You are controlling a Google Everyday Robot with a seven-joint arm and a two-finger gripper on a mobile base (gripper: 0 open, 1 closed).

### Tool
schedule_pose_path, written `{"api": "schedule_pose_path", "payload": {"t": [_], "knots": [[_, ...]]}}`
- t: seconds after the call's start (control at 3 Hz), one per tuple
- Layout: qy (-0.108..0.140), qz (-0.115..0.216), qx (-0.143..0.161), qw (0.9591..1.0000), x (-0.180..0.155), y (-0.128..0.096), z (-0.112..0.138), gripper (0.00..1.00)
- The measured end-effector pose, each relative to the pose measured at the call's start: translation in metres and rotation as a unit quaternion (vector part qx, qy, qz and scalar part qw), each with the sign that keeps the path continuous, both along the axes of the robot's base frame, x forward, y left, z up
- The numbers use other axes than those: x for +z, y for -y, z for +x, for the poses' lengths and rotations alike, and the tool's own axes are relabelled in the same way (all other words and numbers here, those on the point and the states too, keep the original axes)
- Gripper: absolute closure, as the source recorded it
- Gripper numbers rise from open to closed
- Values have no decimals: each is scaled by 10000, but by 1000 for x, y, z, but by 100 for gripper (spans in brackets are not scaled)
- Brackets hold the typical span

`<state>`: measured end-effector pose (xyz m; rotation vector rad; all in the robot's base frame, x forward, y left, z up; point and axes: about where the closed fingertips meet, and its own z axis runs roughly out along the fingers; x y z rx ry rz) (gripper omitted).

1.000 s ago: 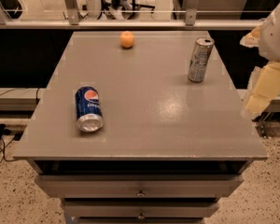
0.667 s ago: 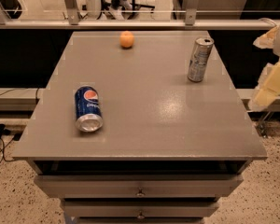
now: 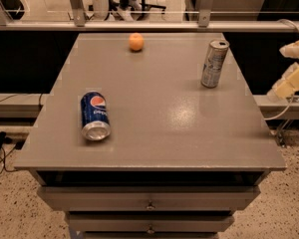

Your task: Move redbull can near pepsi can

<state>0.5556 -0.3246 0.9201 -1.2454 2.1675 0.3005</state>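
The redbull can (image 3: 214, 63) is a slim silver can standing upright near the table's right edge, toward the back. The pepsi can (image 3: 94, 115) is a wider dark blue can lying on its side at the front left, silver end toward me. My gripper (image 3: 290, 76) shows as cream-coloured parts at the right edge of the view, off the table and to the right of the redbull can, apart from it.
An orange (image 3: 135, 42) sits near the back middle of the grey table (image 3: 159, 133). Drawers (image 3: 149, 203) are below the front edge. A rail (image 3: 139, 25) runs behind the table. Cables lie on the floor at left.
The gripper has moved to the right and down, further off the table's right side. The cans and the orange have not moved.
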Motion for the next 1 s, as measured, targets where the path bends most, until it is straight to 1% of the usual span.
{"api": "schedule_pose_path", "payload": {"t": [0.33,0.67,1.0], "knots": [[235,831,-123,9962,-5,-5,29,0],[248,987,-131,9947,-6,-8,33,0],[326,1375,-295,9895,-3,-12,42,0]]}}
